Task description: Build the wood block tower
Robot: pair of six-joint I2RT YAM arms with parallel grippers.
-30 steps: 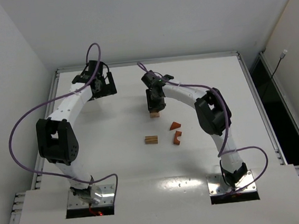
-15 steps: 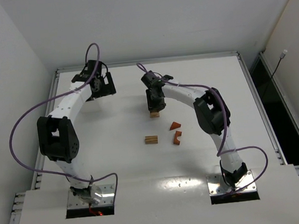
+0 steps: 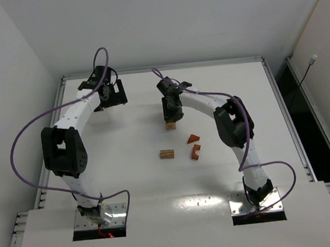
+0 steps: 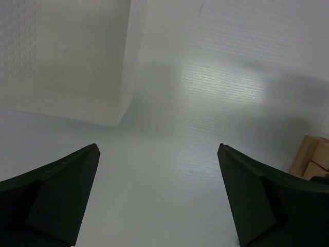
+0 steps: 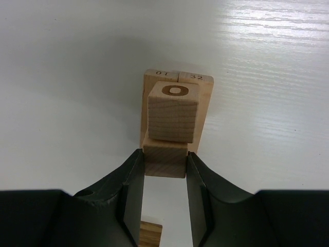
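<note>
Right gripper (image 5: 164,157) clamped on a tan cube (image 5: 164,165), one finger flat against each side face. The cube's far face was left free, and it touched the lettered cube (image 5: 174,113). Both cubes sat centred against a wider pair of numbered tan pieces (image 5: 177,77). Together these made the tower (image 3: 170,124), mid-table, just beyond the loose stock.

Judged: the square two-sided hold kept the cube aligned with a column one block wide. Could not tell whether the cube was seated or carried by the fingers. A sliver of tan wood (image 5: 149,234) showed between the fingers nearer the camera; could not tell what it belonged to.

Left gripper (image 4: 158,150) was spread wide with nothing in it, over bare table (image 3: 110,164) by the corner of the white tray (image 4: 77,100) and well apart from the tower. It was likely standing off so as not to jostle it.

Loose on the near side of the tower: tan bar (image 3: 167,153), reddish wedge (image 3: 193,137), reddish notched piece (image 3: 196,151). The bar lay apart and the two reddish pieces close together. Tower judged part-built, three pieces to go
</note>
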